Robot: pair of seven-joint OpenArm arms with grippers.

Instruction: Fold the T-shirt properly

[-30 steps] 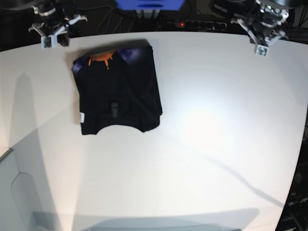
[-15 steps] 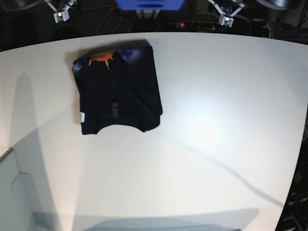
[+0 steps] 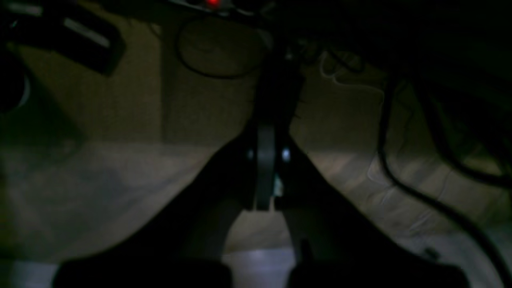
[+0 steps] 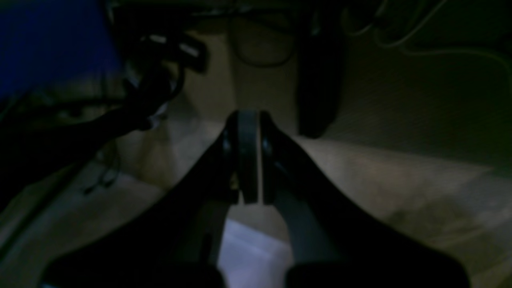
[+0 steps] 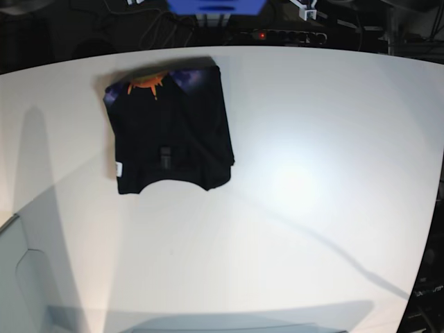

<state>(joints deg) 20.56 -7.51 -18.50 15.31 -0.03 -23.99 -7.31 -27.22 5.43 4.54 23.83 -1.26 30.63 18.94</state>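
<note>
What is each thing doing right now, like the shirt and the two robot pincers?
T-shirt: folded into a flat packet, lying on the table, orange and purple print showing at its far edge, nothing touching it.
White tag: sticking out at the shirt's edge.
Left pincer: shut, holding nothing, pulled back beyond the table's far edge.
Right pincer: shut, holding nothing, also off the table.
Table: white, brightly lit.

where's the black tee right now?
In the base view, the folded black cloth T-shirt lies on the white table, in its upper-left part near the far edge, with its orange print toward that edge. Neither arm touches it.
</note>
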